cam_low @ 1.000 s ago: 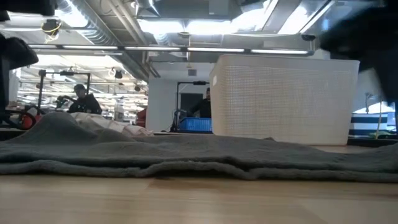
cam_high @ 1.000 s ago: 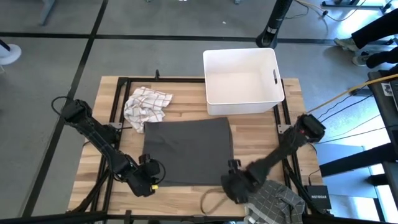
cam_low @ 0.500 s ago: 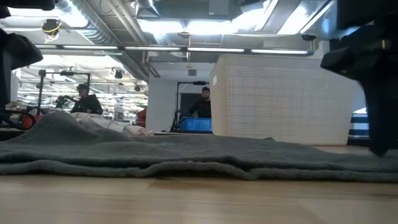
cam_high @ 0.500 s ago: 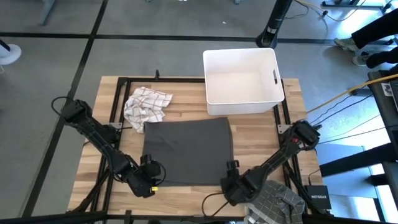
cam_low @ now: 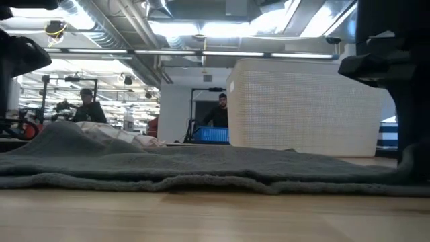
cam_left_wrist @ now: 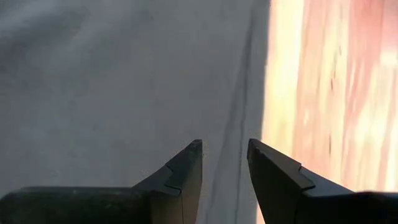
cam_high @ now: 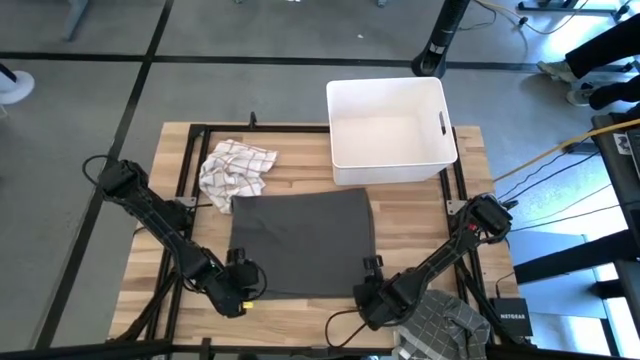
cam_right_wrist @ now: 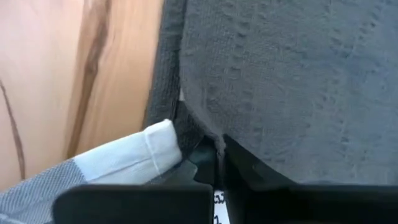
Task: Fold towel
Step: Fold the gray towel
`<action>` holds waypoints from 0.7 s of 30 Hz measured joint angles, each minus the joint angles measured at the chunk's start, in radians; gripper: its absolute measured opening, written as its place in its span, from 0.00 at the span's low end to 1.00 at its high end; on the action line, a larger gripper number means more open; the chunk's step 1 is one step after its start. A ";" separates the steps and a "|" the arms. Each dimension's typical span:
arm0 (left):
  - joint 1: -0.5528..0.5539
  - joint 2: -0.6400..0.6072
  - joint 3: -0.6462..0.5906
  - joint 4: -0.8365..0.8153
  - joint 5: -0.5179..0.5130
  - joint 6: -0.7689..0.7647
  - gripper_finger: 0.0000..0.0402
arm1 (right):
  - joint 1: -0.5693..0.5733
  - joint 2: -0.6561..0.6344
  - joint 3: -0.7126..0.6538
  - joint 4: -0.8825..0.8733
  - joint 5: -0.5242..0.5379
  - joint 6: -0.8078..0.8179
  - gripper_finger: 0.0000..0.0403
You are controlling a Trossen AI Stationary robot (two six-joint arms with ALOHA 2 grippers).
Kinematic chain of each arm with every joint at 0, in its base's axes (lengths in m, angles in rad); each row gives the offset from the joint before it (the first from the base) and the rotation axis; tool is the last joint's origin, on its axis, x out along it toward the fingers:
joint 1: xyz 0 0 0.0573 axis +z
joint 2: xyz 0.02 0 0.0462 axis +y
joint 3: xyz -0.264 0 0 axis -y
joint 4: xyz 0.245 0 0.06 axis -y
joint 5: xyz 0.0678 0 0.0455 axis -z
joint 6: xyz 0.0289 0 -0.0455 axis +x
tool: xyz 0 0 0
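Observation:
A dark grey towel (cam_high: 300,243) lies spread flat on the middle of the wooden table (cam_high: 420,215). My right gripper (cam_high: 372,287) is low at the towel's near right corner and shut on it. My left gripper (cam_high: 243,284) is low at the near left corner. In its wrist view the gripper (cam_left_wrist: 225,155) is open, with the towel's hem (cam_left_wrist: 239,124) running between the fingers; whether they touch the cloth I cannot tell. In the low view the towel (cam_low: 201,168) lies flat, and the right arm (cam_low: 403,101) stands at its right end. My right gripper pinches the towel's edge at its near right corner (cam_right_wrist: 208,134) between its two fingers. A small raised pleat of cloth runs into the closed fingertips (cam_right_wrist: 239,163). The fingers come from the table's near side, low over the wood. The rest of the towel lies flat on the table.
A white bin (cam_high: 390,130) stands at the far right, just beyond the towel. A crumpled white checked cloth (cam_high: 237,170) touches the towel's far left corner. A grey checked cloth (cam_high: 440,325) lies at the near right edge, under the right arm and beside its fingers (cam_right_wrist: 124,158).
My right gripper has moved a little toward the table's far side, onto the towel's near right corner, and come down to the table. The towel has stayed flat where it was.

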 joint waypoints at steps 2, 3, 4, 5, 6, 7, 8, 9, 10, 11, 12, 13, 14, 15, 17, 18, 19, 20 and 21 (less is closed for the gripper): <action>-0.010 0.000 0.001 -0.038 0.064 0.006 0.30 | 0.005 0.000 0.000 -0.009 0.024 0.024 0.06; -0.018 0.000 0.001 -0.074 0.085 -0.013 0.30 | 0.011 0.000 0.000 -0.013 0.033 0.033 0.07; -0.030 0.000 0.001 -0.118 0.096 -0.034 0.30 | 0.011 0.000 0.000 -0.014 0.035 0.041 0.08; -0.041 0.000 0.001 -0.163 0.105 -0.056 0.29 | 0.012 0.000 0.000 -0.014 0.040 0.046 0.08; -0.054 0.000 0.001 -0.202 0.111 -0.076 0.29 | 0.012 0.000 0.000 -0.013 0.040 0.049 0.07; -0.066 0.000 0.001 -0.236 0.113 -0.099 0.28 | 0.011 0.000 0.000 -0.013 0.041 0.050 0.05; -0.079 0.000 0.000 -0.258 0.114 -0.117 0.27 | 0.011 0.000 0.000 -0.013 0.039 0.050 0.04; -0.090 0.000 -0.003 -0.262 0.114 -0.129 0.27 | 0.011 0.000 0.000 -0.013 0.037 0.050 0.03; -0.101 0.000 -0.006 -0.260 0.114 -0.139 0.26 | 0.011 0.000 0.000 -0.013 0.035 0.050 0.02; -0.110 0.000 -0.007 -0.257 0.114 -0.141 0.26 | 0.011 0.000 0.000 -0.013 0.032 0.050 0.02; -0.118 0.003 -0.007 -0.254 0.114 -0.144 0.25 | 0.011 0.000 0.000 -0.012 0.031 0.050 0.03; -0.124 0.009 -0.007 -0.251 0.114 -0.150 0.25 | 0.011 0.000 0.000 -0.012 0.032 0.050 0.04; -0.129 0.019 -0.007 -0.257 0.114 -0.153 0.24 | 0.011 0.000 0.000 -0.012 0.032 0.051 0.05; -0.133 0.031 -0.007 -0.266 0.114 -0.160 0.24 | 0.011 0.000 0.000 -0.011 0.032 0.054 0.06; -0.138 0.057 -0.008 -0.273 0.113 -0.170 0.23 | 0.011 0.000 0.000 -0.011 0.033 0.055 0.07; -0.138 0.069 -0.008 -0.279 0.114 -0.169 0.23 | 0.011 0.000 0.000 -0.011 0.038 0.056 0.07; -0.136 0.079 -0.008 -0.286 0.114 -0.167 0.23 | 0.011 0.000 0.000 -0.011 0.039 0.057 0.07; -0.134 0.086 -0.008 -0.286 0.114 -0.167 0.23 | 0.010 0.000 0.000 -0.011 0.039 0.057 0.06; -0.132 0.092 -0.008 -0.281 0.113 -0.167 0.23 | 0.010 0.000 0.000 -0.011 0.039 0.057 0.05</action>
